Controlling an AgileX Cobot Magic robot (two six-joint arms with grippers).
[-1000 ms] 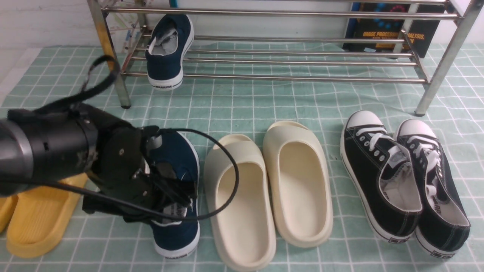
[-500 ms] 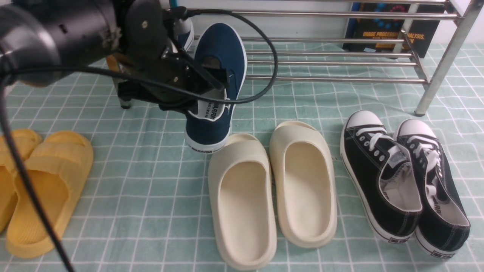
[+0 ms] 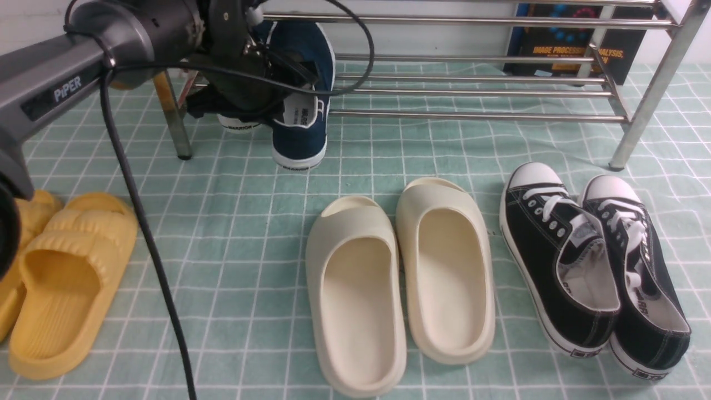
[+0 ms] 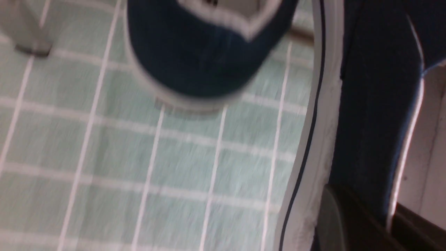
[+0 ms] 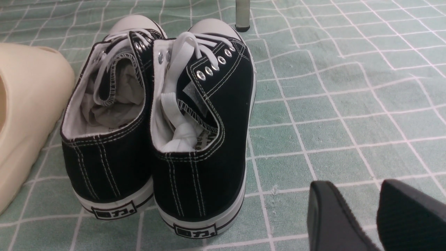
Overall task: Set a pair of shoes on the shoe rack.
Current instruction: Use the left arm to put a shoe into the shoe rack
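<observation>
One navy shoe point(image 3: 303, 119) hangs tilted at the left end of the silver shoe rack point(image 3: 472, 83), toe over the lower bars and heel out in front above the cloth. My left gripper point(image 3: 290, 69) is shut on its side wall; the left wrist view shows the wall point(image 4: 376, 87) pinched between the fingers of that gripper point(image 4: 379, 223). The other navy shoe point(image 3: 239, 125) rests on the rack just to the left, mostly hidden by the arm, and its heel point(image 4: 202, 52) appears blurred in the wrist view. My right gripper point(image 5: 366, 216) hovers open and empty over the cloth.
Two cream slides point(image 3: 355, 289) lie in the middle and black lace-up sneakers point(image 3: 561, 261) at the right, close beside my right gripper point(image 5: 195, 139). Yellow slides point(image 3: 61, 278) sit at the left edge. The rack's front left leg point(image 3: 178, 128) stands near the held shoe.
My left arm lifted the navy shoe off the cloth by the yellow slides and carried it back to the rack's left end, beside the first navy shoe.
</observation>
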